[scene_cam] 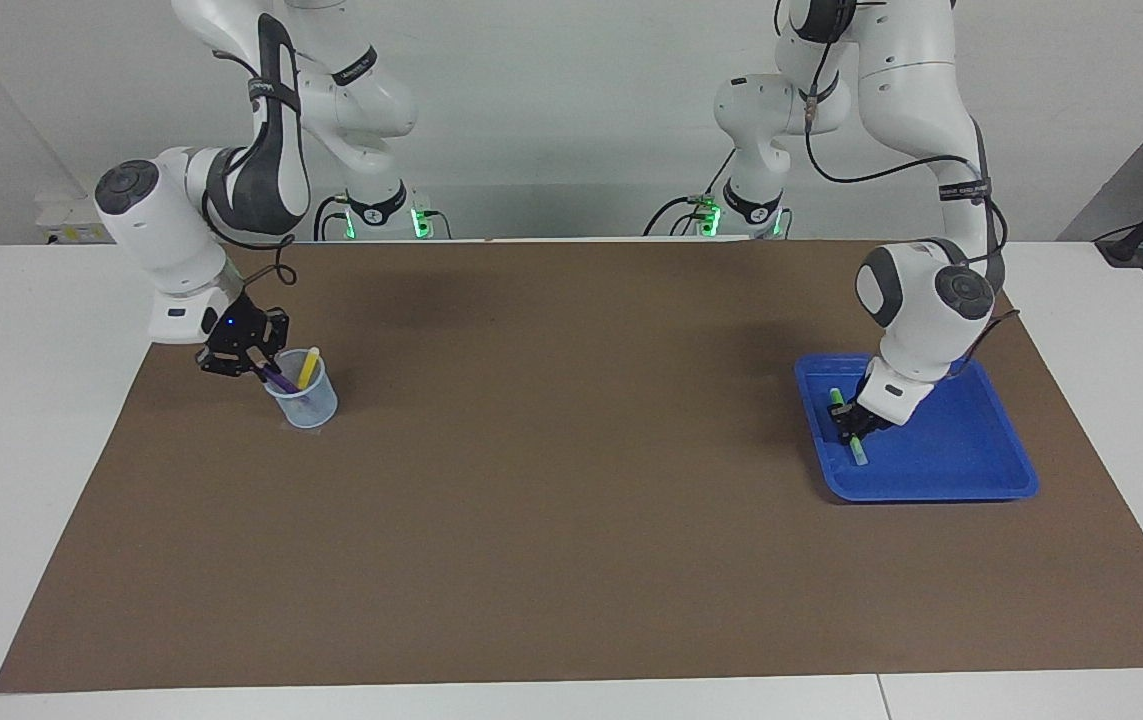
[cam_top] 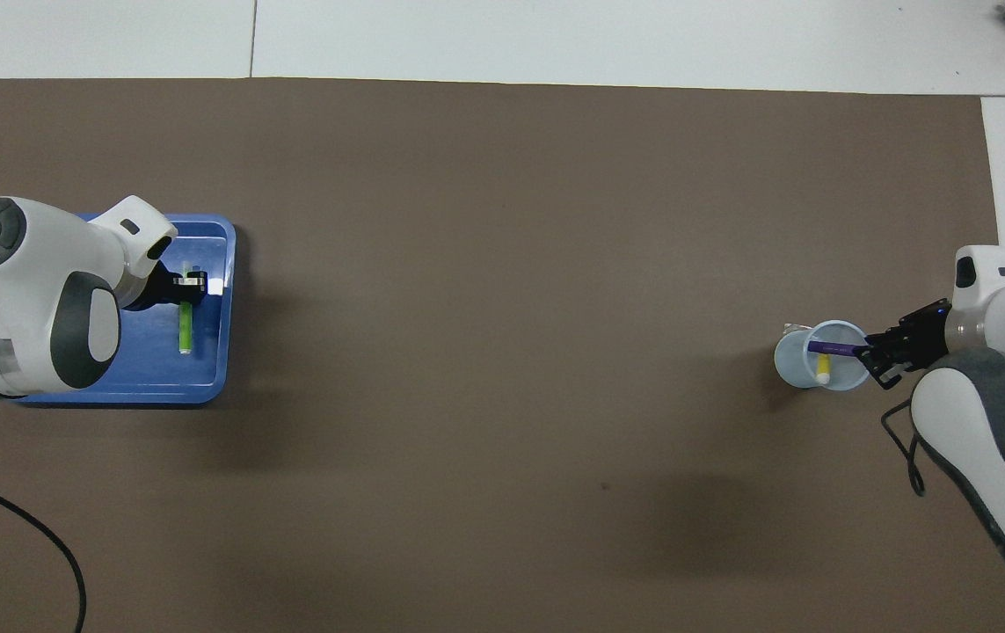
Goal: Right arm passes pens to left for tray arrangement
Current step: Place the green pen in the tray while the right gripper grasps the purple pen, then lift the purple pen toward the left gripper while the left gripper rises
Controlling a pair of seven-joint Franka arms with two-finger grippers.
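Bright-blue tray (scene_cam: 971, 470) at the left arm's end of the surface: inside it the left gripper (scene_cam: 852, 428), closed, holds the green pen (scene_cam: 846, 428). Right gripper (scene_cam: 253, 362) has clamped the purple pen (scene_cam: 278, 380) at the cup's (scene_cam: 309, 405) nine-o'clock rim in the facing view; yellow pen (scene_cam: 307, 367) stands alongside. No lettering is legible.

From overhead, the left arm (cam_top: 27, 308) covers much of the blue tray (cam_top: 212, 387) at the mat's edge. The cup's (scene_cam: 303, 400) wall hides the lower ends of the purple pen (scene_cam: 276, 378) and yellow pen (scene_cam: 307, 367).
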